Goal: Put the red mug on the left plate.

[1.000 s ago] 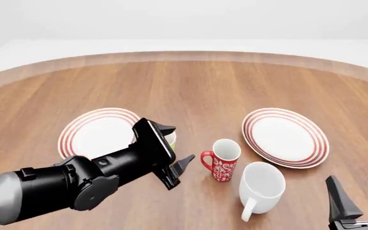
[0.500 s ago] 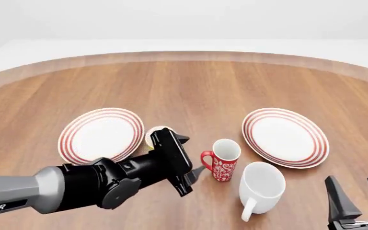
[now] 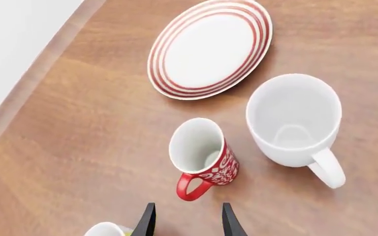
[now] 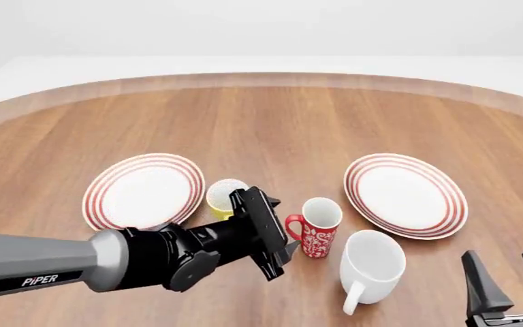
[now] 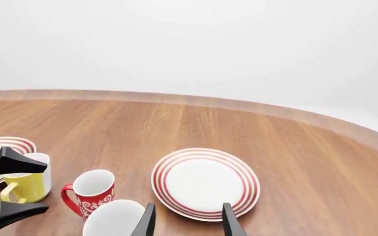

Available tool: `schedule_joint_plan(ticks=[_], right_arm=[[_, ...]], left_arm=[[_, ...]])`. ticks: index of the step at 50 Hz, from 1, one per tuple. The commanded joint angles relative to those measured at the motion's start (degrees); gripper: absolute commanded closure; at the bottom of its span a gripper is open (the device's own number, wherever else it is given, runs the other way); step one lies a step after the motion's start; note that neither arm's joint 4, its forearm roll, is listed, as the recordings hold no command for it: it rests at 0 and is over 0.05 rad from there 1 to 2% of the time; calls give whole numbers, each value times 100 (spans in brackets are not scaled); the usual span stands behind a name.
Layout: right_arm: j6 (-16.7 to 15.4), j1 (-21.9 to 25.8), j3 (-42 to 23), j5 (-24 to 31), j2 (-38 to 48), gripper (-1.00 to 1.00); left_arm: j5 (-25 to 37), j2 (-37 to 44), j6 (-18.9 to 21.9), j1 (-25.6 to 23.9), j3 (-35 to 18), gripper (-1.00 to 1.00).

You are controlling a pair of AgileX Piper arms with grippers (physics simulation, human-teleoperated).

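Observation:
The red mug (image 4: 316, 231) with white swirls stands upright on the table between the two plates, its handle pointing left. It also shows in the left wrist view (image 3: 205, 157) and the right wrist view (image 5: 92, 193). The left plate (image 4: 139, 191) lies to its left with nothing on it. My left gripper (image 4: 282, 225) is open and empty, its fingers just left of the mug's handle, not touching it; in the left wrist view (image 3: 185, 223) the handle sits just ahead of the fingertips. My right gripper (image 4: 506, 279) is open and empty at the front right.
A yellow mug (image 4: 225, 196) stands between the left plate and my left gripper. A larger white mug (image 4: 370, 266) stands right in front of the red mug. The right plate (image 4: 407, 194) lies to the right.
My left gripper has moved right toward the red mug's handle, uncovering the yellow mug. The right gripper and the mugs have not moved.

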Motion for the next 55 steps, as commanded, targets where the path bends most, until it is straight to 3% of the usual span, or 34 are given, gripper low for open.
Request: schedule_joint_plan(ticks=[1,19,47,48,55], right_arm=[[-16,1,0,17,-13,-100],[-13,-9,-2,-259,288,-100],[-16,-22,1,-82,127,-100],[-18,-23,1,-88,132,-100],[-19,-23,1,-74,119,-100]], left_arm=[[10,317,112,-14,-209,-100],[40,772,202,35,-530,-100],[109,1146,206,74,-840,-100],[99,1150,212,77,-827,100],[108,1121,182,55,-814,100]])
